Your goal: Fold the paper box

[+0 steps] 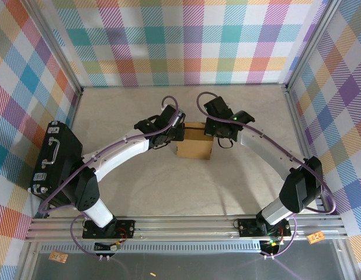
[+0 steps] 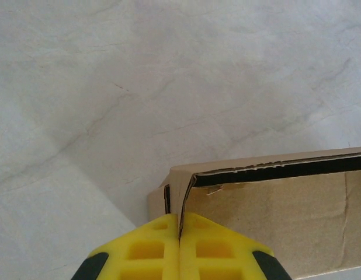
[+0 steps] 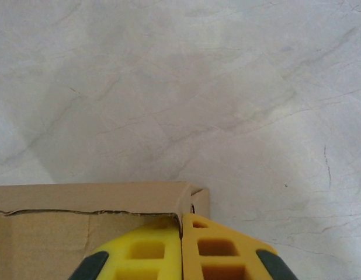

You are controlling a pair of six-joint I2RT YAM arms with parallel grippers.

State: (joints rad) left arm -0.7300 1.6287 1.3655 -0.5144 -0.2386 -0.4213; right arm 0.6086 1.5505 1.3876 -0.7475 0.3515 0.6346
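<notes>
Paper box (image 1: 195,146) at mid-tabletop (image 1: 139,186), partly erected. Judged light, thin and easily creased, with springy folds. Best pinched at wall edges near corners, never mid-panel. Left end effector (image 2: 179,219) clamped fully shut on the wall at the box's left corner. Right end effector (image 3: 181,217) pinched shut on the right corner. Pose of both arms: arched inward from near-edge bases, wrists tipped down at the box's far side.

Overhead, close wrists; paper box (image 1: 194,146) shared
</notes>
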